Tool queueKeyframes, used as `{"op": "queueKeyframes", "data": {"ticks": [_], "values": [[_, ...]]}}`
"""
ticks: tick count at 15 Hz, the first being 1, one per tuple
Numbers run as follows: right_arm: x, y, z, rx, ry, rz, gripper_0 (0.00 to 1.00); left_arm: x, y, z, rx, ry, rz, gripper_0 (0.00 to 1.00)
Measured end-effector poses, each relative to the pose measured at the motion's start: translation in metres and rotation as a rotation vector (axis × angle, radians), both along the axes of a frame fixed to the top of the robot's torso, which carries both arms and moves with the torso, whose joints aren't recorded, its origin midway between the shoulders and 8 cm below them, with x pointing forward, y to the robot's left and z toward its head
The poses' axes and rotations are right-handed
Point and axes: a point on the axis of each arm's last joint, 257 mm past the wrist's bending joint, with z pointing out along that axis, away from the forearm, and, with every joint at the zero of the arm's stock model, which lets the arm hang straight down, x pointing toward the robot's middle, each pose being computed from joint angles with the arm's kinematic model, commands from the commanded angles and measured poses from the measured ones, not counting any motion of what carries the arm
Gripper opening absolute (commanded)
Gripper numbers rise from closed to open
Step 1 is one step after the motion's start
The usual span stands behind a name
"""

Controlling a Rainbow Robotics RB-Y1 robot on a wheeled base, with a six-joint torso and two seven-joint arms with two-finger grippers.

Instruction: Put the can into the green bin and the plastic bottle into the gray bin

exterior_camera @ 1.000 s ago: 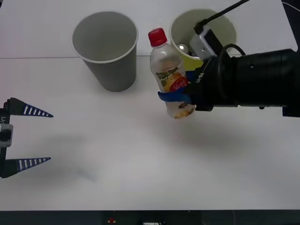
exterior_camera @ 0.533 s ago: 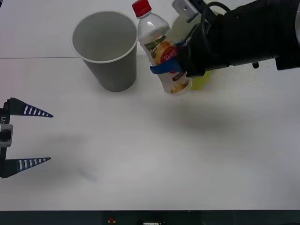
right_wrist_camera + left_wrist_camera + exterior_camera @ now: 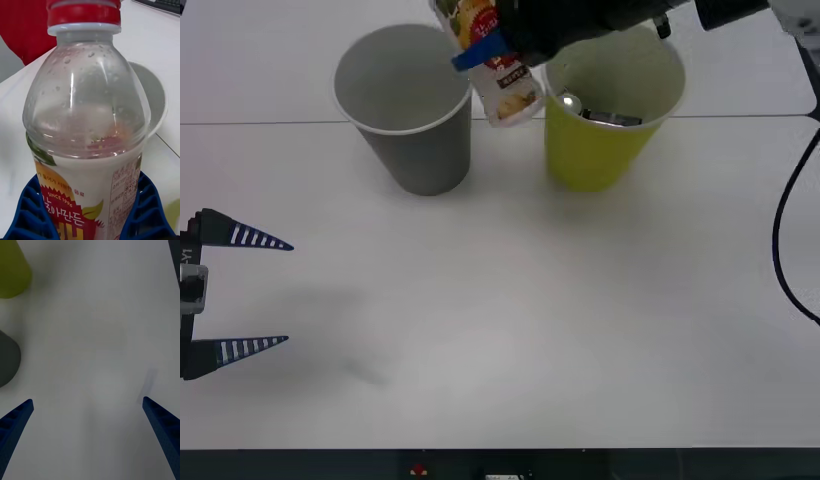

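Bottle: small clear plastic bottle [image 3: 498,70] with a red screw cap and a yellow, red and green label, tilted, lifted off the white tabletop [image 3: 510,310], its base hanging between the two bins; drops of moisture inside its shoulder in the right wrist view.
Right claw: the right claw [image 3: 492,48] is closed around the bottle's labelled middle, blue ribbed fingers [image 3: 144,210] pressed to either side of the label, at the far edge of the front view.
Gray bin: large gray paper-cup-shaped bin [image 3: 408,110], upright, just left of and below the right claw, its open mouth beside the bottle's base.
Green bin: large yellow-green paper-cup-shaped bin [image 3: 610,110], upright, just right of and below the right claw.
Can: small metal can [image 3: 595,112] with a shiny silver end, lying inside the green bin.
Left claw: the left claw [image 3: 240,295] is spread wide with nothing in it, well apart from the bins, at the near left of the tabletop.
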Motion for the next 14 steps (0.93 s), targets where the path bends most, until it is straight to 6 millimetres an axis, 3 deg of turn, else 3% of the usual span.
{"op": "queueKeyframes", "data": {"ticks": [4, 10, 14], "values": [[0.033, 0.036, 0.007, -0.054, -0.028, -0.059, 0.0, 0.0, 0.0, 0.0, 0.0, 0.0, 0.0, 1.0], [0.061, 0.089, 0.01, -0.052, -0.08, -0.105, 0.0, 0.0, 0.0, 0.0, 0.0, 0.0, 0.0, 1.0], [0.073, 0.105, 0.002, -0.039, -0.107, -0.108, 0.0, 0.0, 0.0, 0.0, 0.0, 0.0, 0.0, 1.0]]}}
